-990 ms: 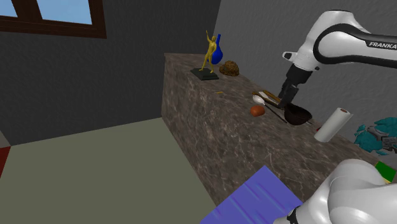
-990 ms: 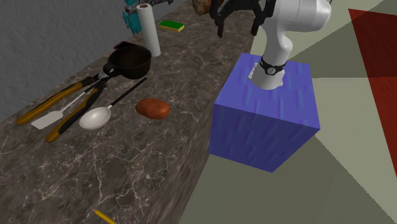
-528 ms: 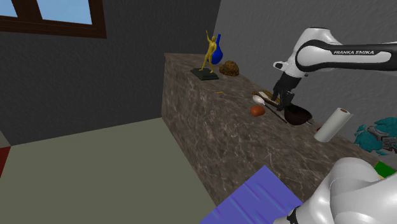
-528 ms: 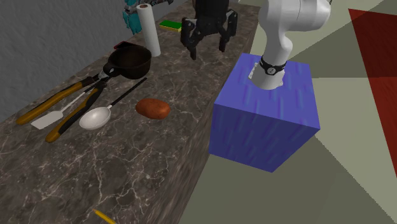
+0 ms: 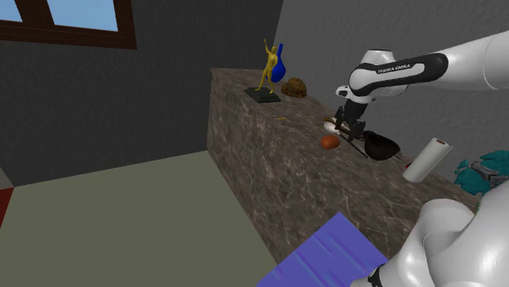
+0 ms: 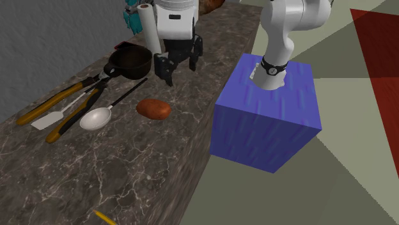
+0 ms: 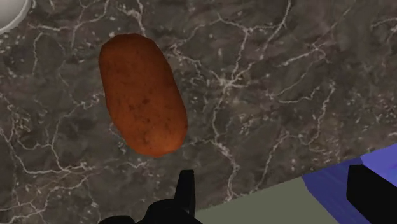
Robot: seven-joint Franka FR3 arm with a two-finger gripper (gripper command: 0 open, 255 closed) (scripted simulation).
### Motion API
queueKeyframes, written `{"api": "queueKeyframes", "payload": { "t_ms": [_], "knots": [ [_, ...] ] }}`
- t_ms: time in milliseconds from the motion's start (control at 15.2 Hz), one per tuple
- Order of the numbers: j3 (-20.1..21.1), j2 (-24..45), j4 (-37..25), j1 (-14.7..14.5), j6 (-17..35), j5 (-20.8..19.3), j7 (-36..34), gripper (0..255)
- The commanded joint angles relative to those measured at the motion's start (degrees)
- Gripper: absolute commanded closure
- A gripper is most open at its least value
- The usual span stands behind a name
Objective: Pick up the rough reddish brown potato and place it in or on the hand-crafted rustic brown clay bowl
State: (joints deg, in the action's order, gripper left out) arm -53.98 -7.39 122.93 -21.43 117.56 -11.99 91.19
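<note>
The reddish brown potato [image 5: 329, 141] [image 6: 153, 108] [image 7: 143, 92] lies on the dark marble counter near its front edge. A dark brown bowl [image 5: 381, 147] [image 6: 130, 62] stands upright a short way behind it, towards the wall. My gripper [image 5: 348, 127] [image 6: 180, 68] [image 7: 277, 197] hangs open above the counter, beside the bowl and a little short of the potato. Nothing is between its fingers. In the wrist view the potato lies ahead of the fingertips, off to the side of one finger [image 7: 184, 191].
A spoon [image 6: 97, 118], a spatula and yellow-handled pliers [image 6: 61, 102] lie beside the potato. A paper towel roll [image 6: 150, 29] and a green sponge [image 6: 172, 25] lie further along. A yellow figurine [image 5: 265, 73] and blue vase [image 5: 279, 64] stand at the far end. The blue stand [image 6: 268, 115] abuts the counter.
The arm has swung the gripper down and along the counter, from above the sponge end to just beside the bowl, closer to the potato. The potato and bowl have not moved.
</note>
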Motion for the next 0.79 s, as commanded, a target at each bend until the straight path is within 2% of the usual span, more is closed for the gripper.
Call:
{"api": "queueKeyframes", "payload": {
  "t_ms": [0, 132, 330, 396, 726],
  "knots": [
    [-3.3, 8.6, -3.8, -1.4, 2.0, 6.7, 10.6, 0],
    [-3.1, 16.7, -7.3, 0.3, 3.1, 13.5, 20.1, 0],
    [1.2, 26.1, -13.0, 6.0, 3.8, 20.3, 31.2, 0],
    [2.4, 27.7, -14.3, 7.3, 3.9, 21.2, 33.0, 0],
    [3.7, 29.8, -12.7, 8.8, 7.1, 23.0, 34.2, 0]
  ]
}}
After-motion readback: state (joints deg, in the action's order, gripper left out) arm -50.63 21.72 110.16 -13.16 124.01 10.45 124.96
